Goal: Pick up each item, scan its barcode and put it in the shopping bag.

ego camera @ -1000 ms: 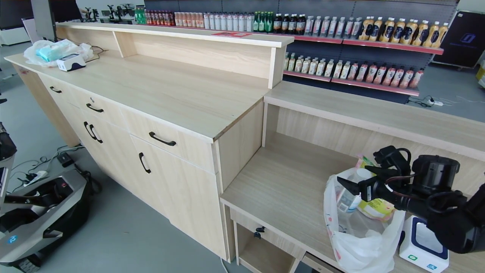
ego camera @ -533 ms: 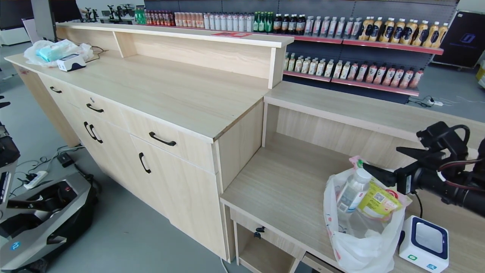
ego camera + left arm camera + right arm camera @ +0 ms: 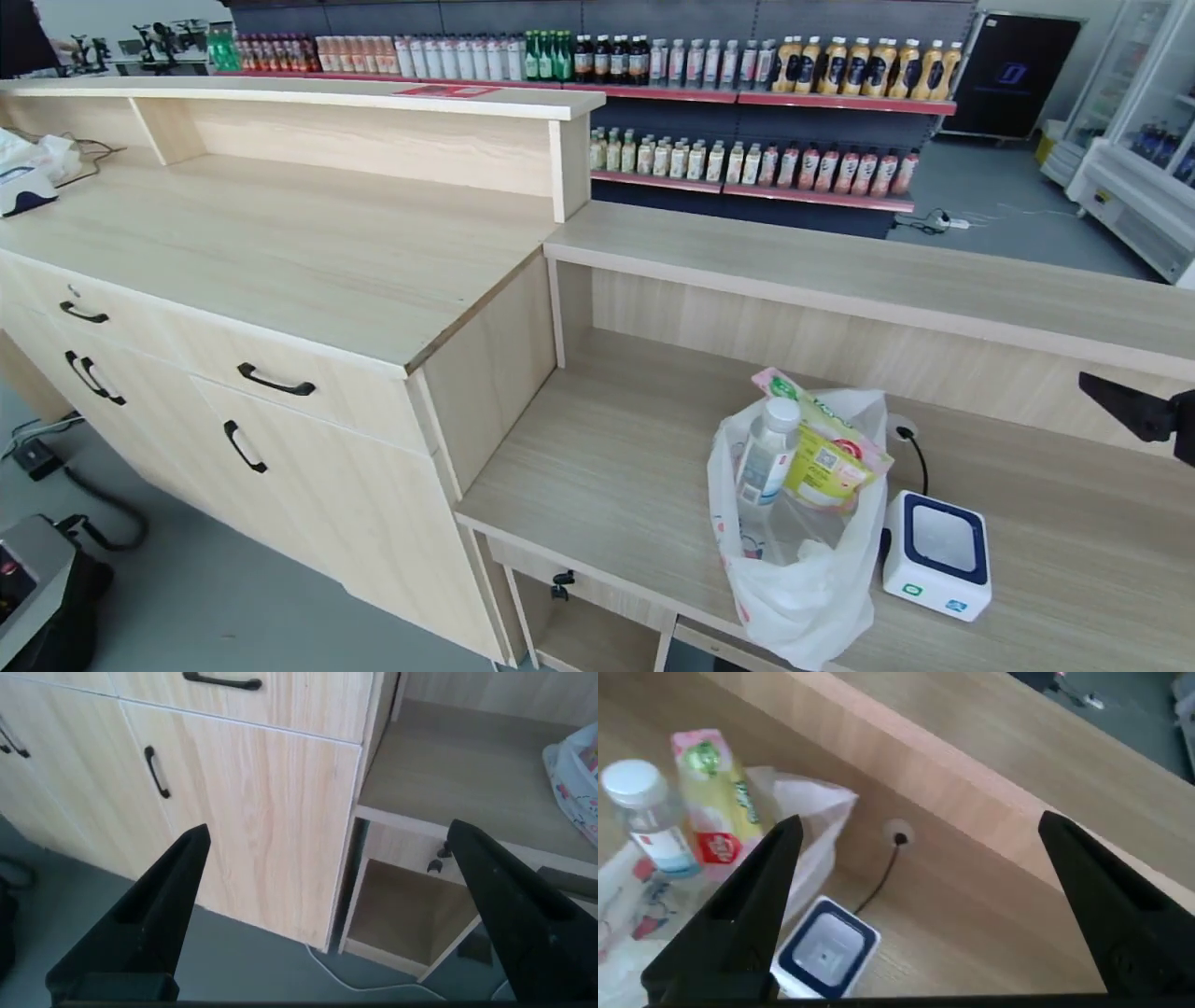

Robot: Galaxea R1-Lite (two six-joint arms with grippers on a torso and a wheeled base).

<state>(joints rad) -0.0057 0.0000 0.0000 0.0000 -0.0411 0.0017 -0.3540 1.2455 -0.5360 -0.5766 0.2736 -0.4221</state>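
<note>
A white plastic shopping bag [image 3: 803,551] stands on the low wooden counter [image 3: 635,467]. A clear bottle with a white cap [image 3: 767,453] and a yellow-green snack packet [image 3: 826,453] stick up out of it. The white barcode scanner [image 3: 936,555] lies just right of the bag. My right gripper [image 3: 920,905] is open and empty, up above the counter to the right of the bag, looking down on the bottle [image 3: 640,812], the packet [image 3: 715,793] and the scanner [image 3: 827,952]. One of its fingers [image 3: 1134,411] pokes in at the head view's right edge. My left gripper [image 3: 322,924] is open and empty, held up before the cabinet front.
A taller counter [image 3: 280,252] with drawers and black handles runs to the left. A raised ledge [image 3: 840,271] backs the low counter. The scanner's cable runs to a hole [image 3: 898,838] in the counter. An open compartment [image 3: 411,905] lies under the low counter. Drink shelves stand behind.
The head camera has swung right, shifting the whole picture. My right gripper has drawn back from over the bag to the right, leaving the packet standing in the bag beside the bottle.
</note>
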